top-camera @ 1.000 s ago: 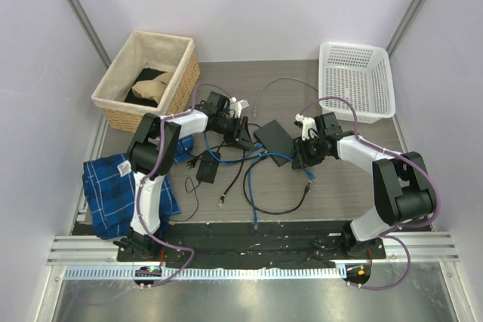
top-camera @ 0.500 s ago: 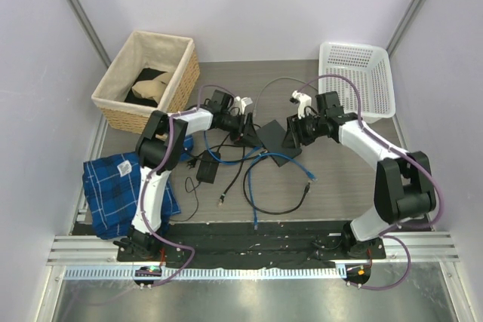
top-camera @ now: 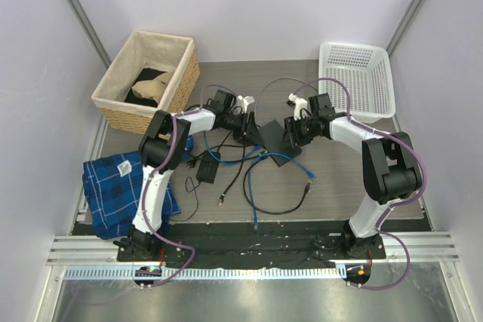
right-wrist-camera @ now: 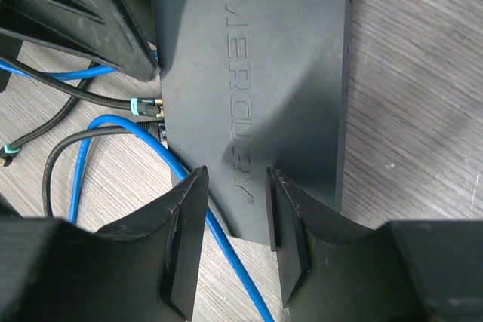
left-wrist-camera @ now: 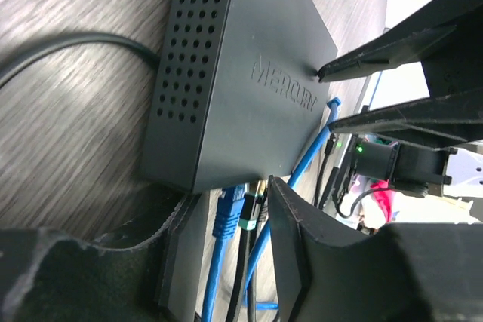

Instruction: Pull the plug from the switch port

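The switch port [top-camera: 270,142] is a flat black box with MERCURY embossed on top [left-wrist-camera: 241,73], lying mid-table. A blue plug [left-wrist-camera: 226,215] and a black plug with a green band [left-wrist-camera: 250,214] sit in its sockets. My left gripper [left-wrist-camera: 226,200] is open and straddles both plugs without visibly clamping them; from above it [top-camera: 246,130] is at the box's left side. My right gripper [right-wrist-camera: 232,186] is open over the box's [right-wrist-camera: 256,73] opposite end, one fingertip [left-wrist-camera: 323,74] touching the top face. The black plug [right-wrist-camera: 147,105] and blue cable [right-wrist-camera: 189,167] show at the left.
A wicker basket [top-camera: 147,81] stands back left and a white plastic basket [top-camera: 356,81] back right. A blue plaid cloth [top-camera: 121,186] lies at the left. A small black adapter brick [top-camera: 207,170] and loops of blue and black cable [top-camera: 275,186] lie in front of the switch.
The right gripper has swung from the switch's near-right side up onto its far right end. The left gripper has slid right to the socket side. Both jaws widened, then narrowed a little.
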Action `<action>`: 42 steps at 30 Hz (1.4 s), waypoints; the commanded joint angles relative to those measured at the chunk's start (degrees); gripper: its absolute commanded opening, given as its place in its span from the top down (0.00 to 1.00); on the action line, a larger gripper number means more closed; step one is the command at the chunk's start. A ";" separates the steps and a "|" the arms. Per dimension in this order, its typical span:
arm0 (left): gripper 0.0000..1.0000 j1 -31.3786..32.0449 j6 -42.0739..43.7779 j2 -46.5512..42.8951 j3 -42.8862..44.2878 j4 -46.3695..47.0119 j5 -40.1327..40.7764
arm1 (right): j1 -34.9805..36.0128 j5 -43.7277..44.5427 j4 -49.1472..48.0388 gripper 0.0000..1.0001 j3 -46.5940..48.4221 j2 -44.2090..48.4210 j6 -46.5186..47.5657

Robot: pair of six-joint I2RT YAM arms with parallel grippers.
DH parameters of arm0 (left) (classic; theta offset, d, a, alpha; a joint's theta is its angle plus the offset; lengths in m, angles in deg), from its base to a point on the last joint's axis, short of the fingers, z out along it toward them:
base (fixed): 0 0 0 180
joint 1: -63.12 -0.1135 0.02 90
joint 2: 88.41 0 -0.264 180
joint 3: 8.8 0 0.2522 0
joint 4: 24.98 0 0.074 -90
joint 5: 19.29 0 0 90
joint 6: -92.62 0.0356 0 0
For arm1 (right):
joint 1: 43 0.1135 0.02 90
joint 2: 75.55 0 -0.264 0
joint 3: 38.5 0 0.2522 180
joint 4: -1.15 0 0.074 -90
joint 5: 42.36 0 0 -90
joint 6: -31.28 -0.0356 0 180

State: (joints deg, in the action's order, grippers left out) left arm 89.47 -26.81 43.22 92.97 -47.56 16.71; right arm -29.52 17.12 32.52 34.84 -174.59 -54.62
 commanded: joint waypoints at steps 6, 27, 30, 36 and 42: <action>0.63 0.90 3.59 4.68 -0.90 3.71 2.24 | 1.55 3.80 -0.20 0.55 -2.35 -1.41 -0.23; 0.89 0.02 9.31 7.06 1.03 -0.85 0.20 | 1.55 4.59 -0.64 0.53 -2.62 -1.33 -0.14; 0.96 0.11 7.46 6.18 1.11 -1.90 4.31 | 1.55 5.12 -0.91 0.53 -2.88 -1.15 -0.14; 1.00 0.02 5.00 2.85 3.76 -6.58 5.05 | 1.64 5.91 -0.73 0.53 -2.62 -1.33 0.30; 1.00 0.98 8.23 5.30 1.19 -4.61 -1.46 | 1.64 6.35 -2.05 0.53 -3.23 -1.24 0.12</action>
State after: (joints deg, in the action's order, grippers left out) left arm 89.27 -22.44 46.41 95.61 -48.79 11.11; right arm -28.13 18.39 28.82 33.87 -174.59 -55.23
